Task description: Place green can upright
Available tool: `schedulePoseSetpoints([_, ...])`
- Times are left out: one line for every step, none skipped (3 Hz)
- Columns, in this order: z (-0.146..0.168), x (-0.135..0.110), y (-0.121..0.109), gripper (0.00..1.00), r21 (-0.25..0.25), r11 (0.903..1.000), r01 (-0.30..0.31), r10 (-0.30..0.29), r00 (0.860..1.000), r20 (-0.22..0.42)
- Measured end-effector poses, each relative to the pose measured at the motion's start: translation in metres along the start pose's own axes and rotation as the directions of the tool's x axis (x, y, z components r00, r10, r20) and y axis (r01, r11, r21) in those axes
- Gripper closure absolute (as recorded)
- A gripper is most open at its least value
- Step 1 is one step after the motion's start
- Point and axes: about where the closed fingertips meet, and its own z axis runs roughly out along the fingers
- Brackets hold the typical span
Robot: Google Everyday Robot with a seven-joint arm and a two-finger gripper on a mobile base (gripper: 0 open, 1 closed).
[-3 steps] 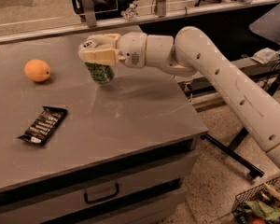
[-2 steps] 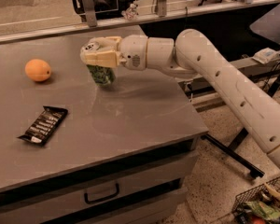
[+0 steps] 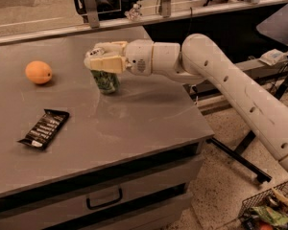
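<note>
The green can [image 3: 105, 83] is standing upright on the grey table [image 3: 149, 114], just left of centre in the upper half of the frame. My gripper [image 3: 98, 56] is reaching in from the right, and my fingers [image 3: 109, 64] are opening around the can's upper part and hiding its top rim. My arm is running off the right edge. An orange [image 3: 38, 72] is sitting at upper left, well apart.
</note>
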Motion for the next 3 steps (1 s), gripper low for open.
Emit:
schedulePoseSetpoints([-0.009, 0.001, 0.004, 0.00, 0.016, 0.9999, -0.002, 0.002, 1.000, -0.016])
schedulePoseSetpoints([-0.029, -0.002, 0.007, 0.00, 0.052, 0.9986, 0.005, -0.003, 0.999, -0.040])
schedulePoseSetpoints([-0.058, -0.007, 0.007, 0.00, 0.117, 0.9928, 0.025, -0.016, 0.997, -0.076])
